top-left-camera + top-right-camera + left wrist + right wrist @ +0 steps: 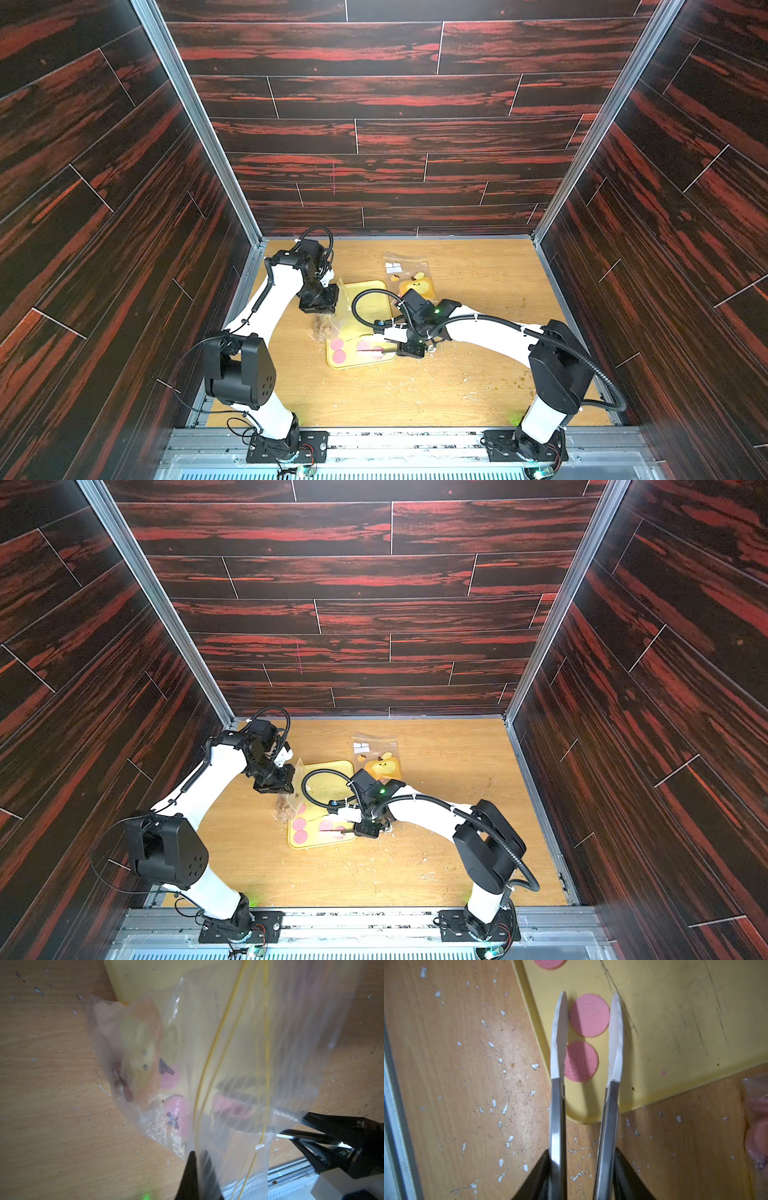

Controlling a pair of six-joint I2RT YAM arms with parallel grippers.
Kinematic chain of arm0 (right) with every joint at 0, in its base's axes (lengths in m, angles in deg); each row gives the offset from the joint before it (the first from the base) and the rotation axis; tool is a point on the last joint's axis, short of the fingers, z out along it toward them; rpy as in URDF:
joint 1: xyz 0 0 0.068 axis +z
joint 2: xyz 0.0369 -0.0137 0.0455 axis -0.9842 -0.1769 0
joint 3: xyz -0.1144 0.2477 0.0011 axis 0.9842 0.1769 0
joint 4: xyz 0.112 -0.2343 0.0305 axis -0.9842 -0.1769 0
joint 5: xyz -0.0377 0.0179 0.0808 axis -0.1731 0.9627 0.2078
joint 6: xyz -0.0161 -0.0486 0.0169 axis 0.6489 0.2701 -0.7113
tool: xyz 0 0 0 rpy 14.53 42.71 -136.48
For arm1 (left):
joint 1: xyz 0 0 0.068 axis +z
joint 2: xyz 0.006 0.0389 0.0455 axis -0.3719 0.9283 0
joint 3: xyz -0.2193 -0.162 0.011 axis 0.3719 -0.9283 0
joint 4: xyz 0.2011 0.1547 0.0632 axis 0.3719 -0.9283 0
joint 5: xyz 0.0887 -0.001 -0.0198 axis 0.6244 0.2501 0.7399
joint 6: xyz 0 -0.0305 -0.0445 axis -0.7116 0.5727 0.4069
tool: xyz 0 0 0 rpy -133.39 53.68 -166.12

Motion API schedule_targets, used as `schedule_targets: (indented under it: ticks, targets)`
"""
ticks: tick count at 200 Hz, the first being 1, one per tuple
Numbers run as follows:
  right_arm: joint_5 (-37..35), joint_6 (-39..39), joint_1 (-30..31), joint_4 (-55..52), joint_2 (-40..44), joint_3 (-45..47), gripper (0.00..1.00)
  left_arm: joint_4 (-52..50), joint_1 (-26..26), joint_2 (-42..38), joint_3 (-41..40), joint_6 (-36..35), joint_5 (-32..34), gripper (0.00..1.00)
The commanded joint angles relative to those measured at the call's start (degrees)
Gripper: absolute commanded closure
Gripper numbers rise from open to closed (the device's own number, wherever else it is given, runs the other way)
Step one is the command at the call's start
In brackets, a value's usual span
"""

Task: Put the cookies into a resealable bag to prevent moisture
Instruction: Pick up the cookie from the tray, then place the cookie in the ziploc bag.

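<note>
Right wrist view: right gripper (583,1167) clamped on steel tongs (558,1105), white plastic tips apart. Two cookies (589,1015) sit between the arms: thin pink discs, the one nearer the tips smooth face up, the other embossed with a ridged rim. Both lie flat on the scuffed yellow tray (675,1022); they're round, so no long axis. In both top views the tongs point toward the robot's left, long axis across the tray's near end; more cookies at its near-left corner. Other side: left gripper (199,1174) pinched together on the resealable bag (249,1064), clear crinkled film with yellow zip lines, hanging to the wood-grain table (457,374) at the tray's left edge. Pink discs show through the film. Pale flecks (492,1103) litter the table.
</note>
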Motion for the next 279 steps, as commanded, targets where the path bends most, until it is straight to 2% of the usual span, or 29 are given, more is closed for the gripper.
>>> schedule_targets:
  ticks: [1,48,77,125,163,201,279]
  targets:
    - [-1.23,0.82,0.30,-2.36,-2.10,-2.23,0.56,-1.56,0.44,0.20,0.78,-1.42,-0.57,1.00]
    - [-3.69,0.83,0.15,-2.16,0.20,-2.34,0.60,-1.55,0.45,0.49,0.92,-1.49,-0.62,1.00]
    - [-2.63,-0.23,-1.59,-0.16,4.31,-1.08,0.60,-1.56,0.46,0.70,1.14,-1.63,-0.65,1.00]
    - [3.40,-1.12,-5.88,3.28,12.52,1.94,0.60,-1.57,0.41,1.00,1.06,-1.72,-1.04,1.00]
    - [10.92,-1.70,-9.02,8.28,17.41,1.70,0.60,-1.37,0.44,1.35,1.16,-1.72,-1.52,1.00]
    - [19.48,-1.93,-8.84,10.62,12.36,-3.60,0.60,-1.58,0.38,1.37,1.35,-1.54,-1.85,1.00]
    - [19.34,-0.27,-8.84,8.95,0.83,-12.22,0.60,-1.19,1.24,0.46,0.58,-1.36,-4.32,1.00]
